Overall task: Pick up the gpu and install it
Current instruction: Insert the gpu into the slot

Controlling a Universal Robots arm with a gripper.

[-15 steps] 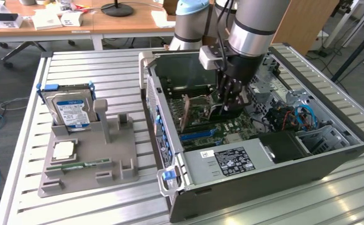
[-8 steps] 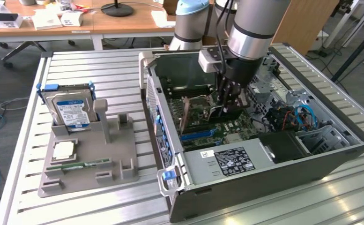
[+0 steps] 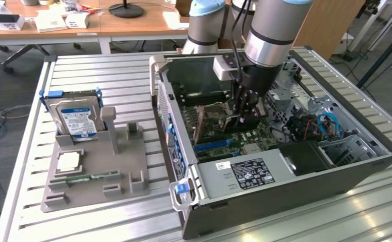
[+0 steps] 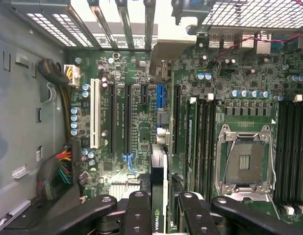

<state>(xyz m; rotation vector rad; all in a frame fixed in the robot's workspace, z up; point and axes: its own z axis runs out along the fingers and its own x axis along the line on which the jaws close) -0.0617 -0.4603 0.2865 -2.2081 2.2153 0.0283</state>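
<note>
Pincer (image 4: 164, 199) clamped on the gpu (image 4: 157, 221) inside the computer case (image 3: 357, 171).
I see it held on edge over the motherboard (image 4: 137, 73), in line with the blue slot (image 4: 159, 95); contact I cannot judge.

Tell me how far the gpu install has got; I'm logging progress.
Done: the gpu is picked up and inside the open case. In hand: the gripper is shut on it, edge-down above the motherboard and its expansion slots. Left: seating it; it does not look pressed into a slot.
</note>
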